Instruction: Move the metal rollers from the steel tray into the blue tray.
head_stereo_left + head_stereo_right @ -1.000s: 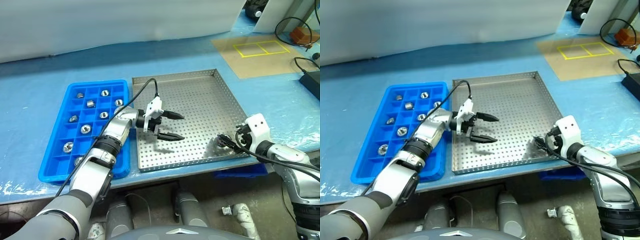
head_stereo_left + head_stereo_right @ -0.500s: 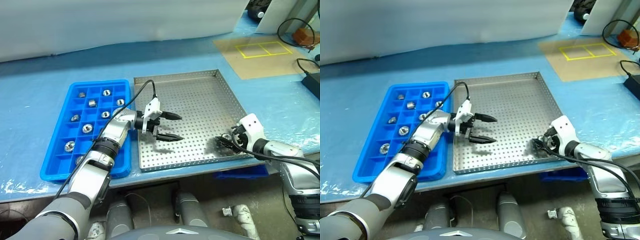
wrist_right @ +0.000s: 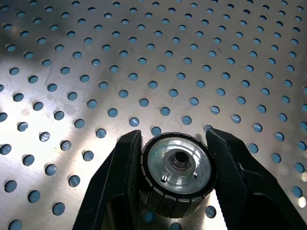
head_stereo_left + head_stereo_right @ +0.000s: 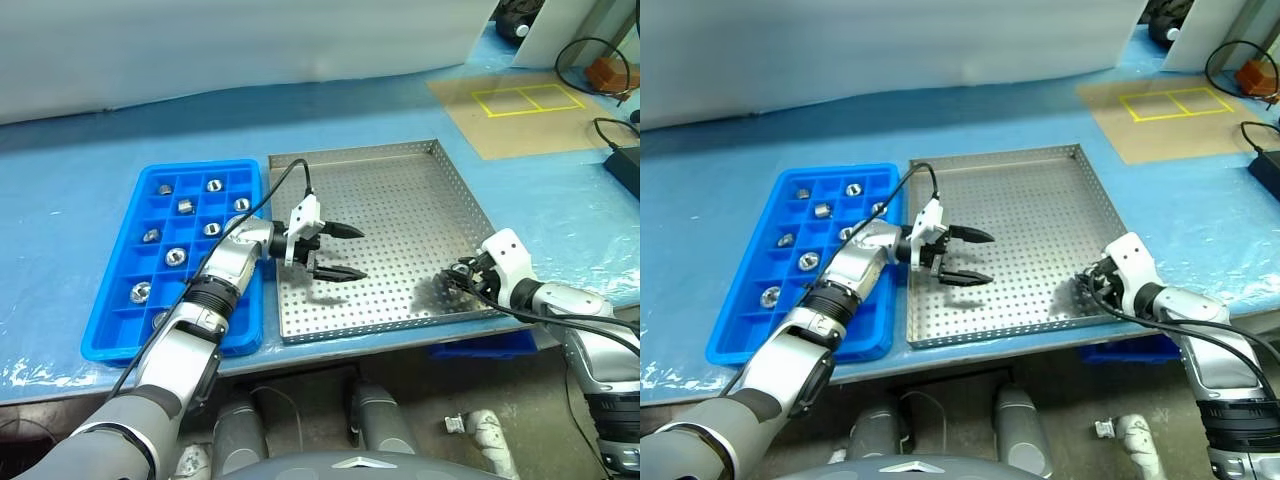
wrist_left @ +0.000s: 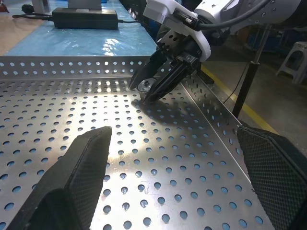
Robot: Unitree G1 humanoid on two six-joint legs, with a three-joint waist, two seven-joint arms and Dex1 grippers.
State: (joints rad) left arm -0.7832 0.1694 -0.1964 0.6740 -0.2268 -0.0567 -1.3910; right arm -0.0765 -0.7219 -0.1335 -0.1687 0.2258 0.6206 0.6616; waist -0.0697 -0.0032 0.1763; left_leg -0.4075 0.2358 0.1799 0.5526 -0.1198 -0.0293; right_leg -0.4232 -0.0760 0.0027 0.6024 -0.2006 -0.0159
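Observation:
The steel tray [image 4: 400,200] lies in the middle of the blue-covered table. At its near right corner my right gripper [image 4: 462,272] is shut on a metal roller [image 3: 177,172], a shiny ribbed cylinder with a central hole clamped between both black fingers [image 3: 120,182] just above the perforated floor. The left wrist view shows that same roller [image 5: 144,86] in the right gripper [image 5: 149,92] by the tray's rim. My left gripper [image 4: 360,254] hovers open over the tray's left part, pointing right and holding nothing. The blue tray [image 4: 200,165] to the left holds several rollers [image 4: 176,256] in its compartments.
A brown sheet with a yellow rectangle [image 4: 520,100] lies at the back right. A black power adapter [image 4: 625,155] and cables sit at the right edge. The steel tray's front rim runs close to the table's front edge.
My right gripper's fingers have closed on the roller at the tray's near right corner. The left arm has kept still with its gripper open.

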